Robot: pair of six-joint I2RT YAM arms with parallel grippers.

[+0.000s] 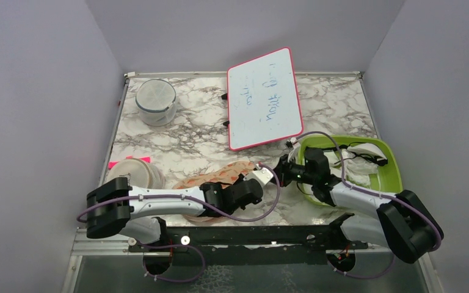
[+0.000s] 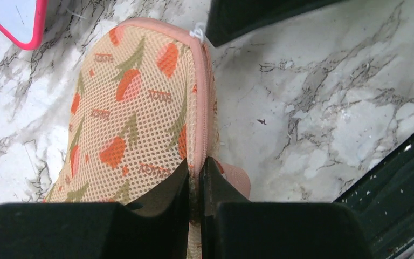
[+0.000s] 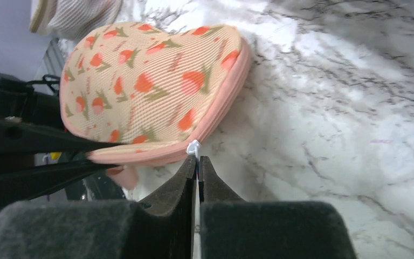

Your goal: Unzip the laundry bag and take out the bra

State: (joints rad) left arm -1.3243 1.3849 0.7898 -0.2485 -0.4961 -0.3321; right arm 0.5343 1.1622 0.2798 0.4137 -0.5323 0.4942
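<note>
Unzipping looks to be the step in hand, judging from the two grips. Low in the left wrist view, the left tool (image 2: 195, 164) is clamped on the zipped edge of the laundry bag (image 2: 135, 108), holding that edge up off the marble tabletop (image 2: 329, 108). Low centre in the right wrist view, the right tool (image 3: 198, 162) is pinched together on the zip pull (image 3: 193, 147), a small white tab at the bag's rim. The visible seam looks closed. The bra is not in view and is presumably inside.

The next move calls for drawing the pull along the curved seam while the left tool anchors the fabric. Farther back in the top view, a green basket (image 1: 394, 177) sits at the right and a whiteboard (image 1: 262, 97) at upper centre.
</note>
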